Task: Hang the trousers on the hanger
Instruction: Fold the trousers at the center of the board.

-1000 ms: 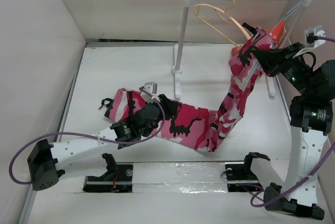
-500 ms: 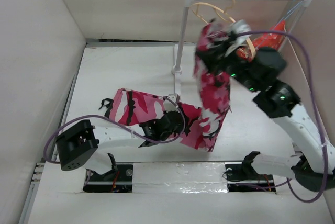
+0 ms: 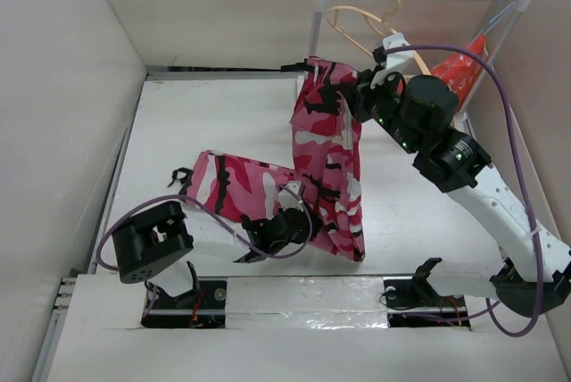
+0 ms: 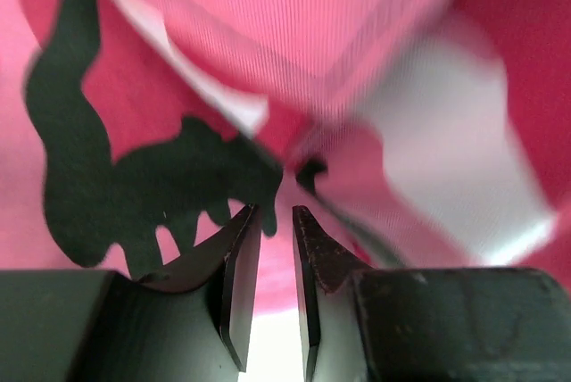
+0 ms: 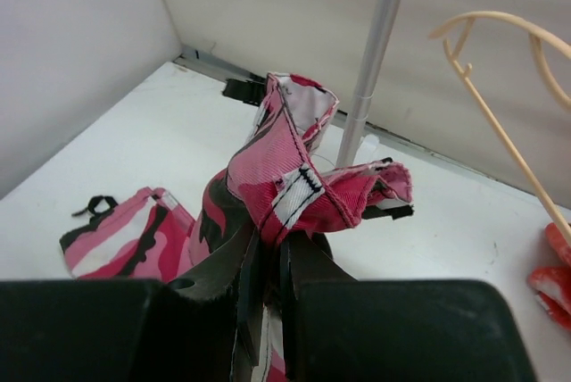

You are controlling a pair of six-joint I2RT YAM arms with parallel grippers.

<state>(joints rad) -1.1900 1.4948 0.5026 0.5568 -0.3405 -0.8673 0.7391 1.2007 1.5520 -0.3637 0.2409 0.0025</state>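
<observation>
From above I see the trousers (image 3: 326, 145) hanging from the right pincer (image 3: 355, 96) near the counter's (image 3: 205, 114) back edge and trailing flat to its front middle. Only the right wrist view shows that pincer clamped on the bunched, stitched waistband, with the thin curved wooden hanger (image 5: 500, 123) near. The left wrist view shows the left pincer (image 4: 272, 212), jaws a narrow slit, against finely ribbed camouflage cloth; whether any is caught I cannot tell.

Operator: Any legible text, label, brand or number in these views?

Inspector: None legible. The trousers (image 5: 268, 161), between the jaws in one wrist view and ahead of them in the other, show camouflage pattern only.
</observation>
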